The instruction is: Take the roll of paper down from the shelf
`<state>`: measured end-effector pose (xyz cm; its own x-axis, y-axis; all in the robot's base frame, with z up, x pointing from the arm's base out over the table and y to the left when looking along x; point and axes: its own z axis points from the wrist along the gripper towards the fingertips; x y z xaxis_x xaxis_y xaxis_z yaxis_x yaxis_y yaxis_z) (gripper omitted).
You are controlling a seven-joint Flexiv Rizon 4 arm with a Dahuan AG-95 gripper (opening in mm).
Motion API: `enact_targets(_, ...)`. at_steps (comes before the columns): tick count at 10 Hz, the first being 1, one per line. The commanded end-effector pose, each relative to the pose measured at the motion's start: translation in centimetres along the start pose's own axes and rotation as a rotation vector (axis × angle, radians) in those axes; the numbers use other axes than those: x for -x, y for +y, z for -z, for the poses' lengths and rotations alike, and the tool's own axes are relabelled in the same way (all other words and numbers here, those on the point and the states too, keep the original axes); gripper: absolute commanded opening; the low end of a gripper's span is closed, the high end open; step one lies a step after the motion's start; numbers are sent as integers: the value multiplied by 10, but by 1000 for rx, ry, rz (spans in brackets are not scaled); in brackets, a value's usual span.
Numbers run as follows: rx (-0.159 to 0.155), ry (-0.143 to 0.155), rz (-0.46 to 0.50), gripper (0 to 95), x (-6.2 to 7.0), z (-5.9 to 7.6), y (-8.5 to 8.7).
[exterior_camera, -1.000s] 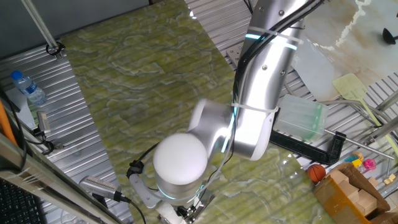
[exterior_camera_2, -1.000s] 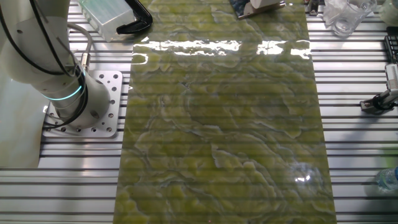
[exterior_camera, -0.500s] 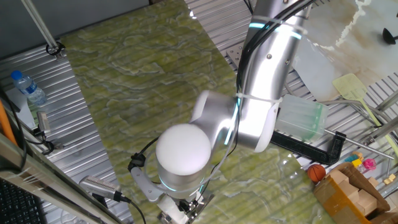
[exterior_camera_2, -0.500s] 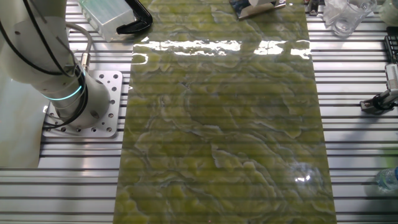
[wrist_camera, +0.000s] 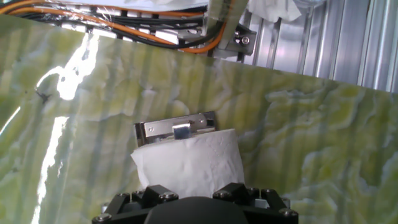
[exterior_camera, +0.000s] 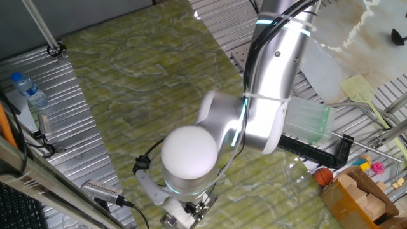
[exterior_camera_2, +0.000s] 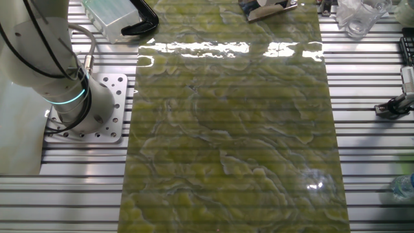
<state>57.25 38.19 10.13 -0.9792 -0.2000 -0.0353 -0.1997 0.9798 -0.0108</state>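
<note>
In the hand view the white roll of paper (wrist_camera: 186,163) sits right between my gripper's (wrist_camera: 189,186) black jaw blocks and fills the gap. It looks wider than the shiny grey metal shelf (wrist_camera: 176,126), which shows just beyond it on the green marbled mat. The fingertips are hidden by the roll. In one fixed view the gripper (exterior_camera: 186,213) is low at the mat's near edge under the white arm (exterior_camera: 187,159), and the roll and shelf are partly visible there.
A translucent plastic box (exterior_camera: 308,121) and a black clamp (exterior_camera: 318,151) lie right of the arm. A cardboard box (exterior_camera: 359,194) and an orange ball (exterior_camera: 324,175) are at the lower right, a water bottle (exterior_camera: 28,89) at the left. Orange cables (wrist_camera: 124,25) run beyond the shelf.
The arm's white wrist joint has shifted slightly up and right in one fixed view. The other fixed view shows almost no change.
</note>
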Motion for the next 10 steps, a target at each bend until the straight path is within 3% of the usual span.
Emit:
enact_targets(1,0,-1,4,0,-3,0,0)
enact_targets(5,-6,2,12,0,-19,-4,0)
enact_targets(10,-10,26,19,0,-40,4,-1)
